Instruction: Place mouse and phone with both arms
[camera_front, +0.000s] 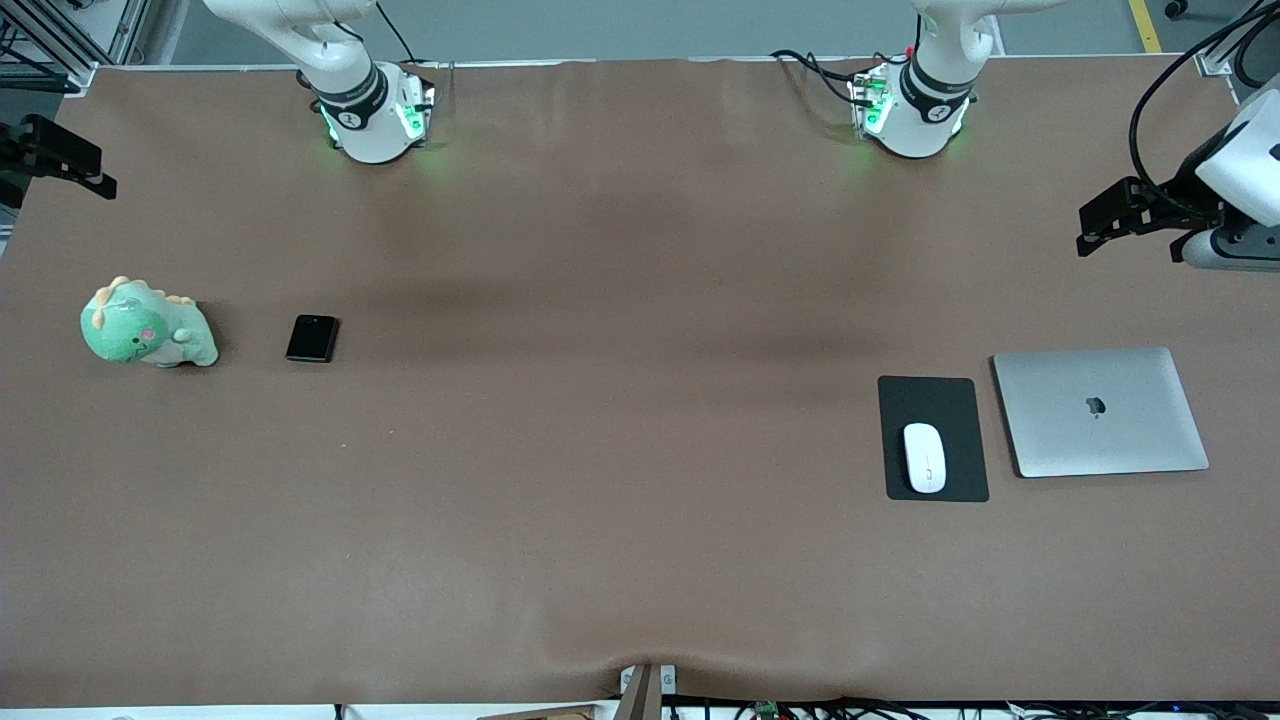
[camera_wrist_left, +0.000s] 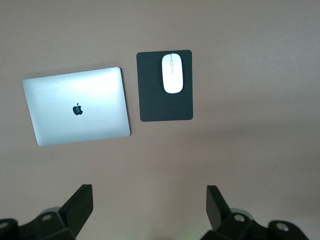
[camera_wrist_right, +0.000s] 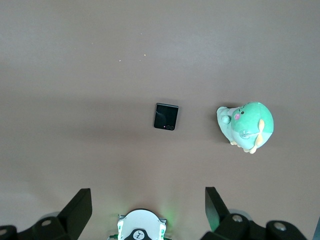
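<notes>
The white mouse (camera_front: 925, 457) lies on a black mat (camera_front: 950, 400) toward the left arm's end of the table; it also shows in the left wrist view (camera_wrist_left: 172, 73). The black folded phone (camera_front: 312, 338) lies flat toward the right arm's end and shows in the right wrist view (camera_wrist_right: 166, 116). My left gripper (camera_wrist_left: 149, 189) is open and empty, high over bare table beside the mat. My right gripper (camera_wrist_right: 148, 190) is open and empty, high over the table. Both grippers' fingers show in the front view.
A closed silver laptop (camera_front: 1100, 410) lies beside the mat, at the left arm's end. A green plush dinosaur (camera_front: 145, 325) sits beside the phone, at the right arm's end. My grippers' black fingers show at both table ends (camera_front: 60, 158) (camera_front: 1190, 205).
</notes>
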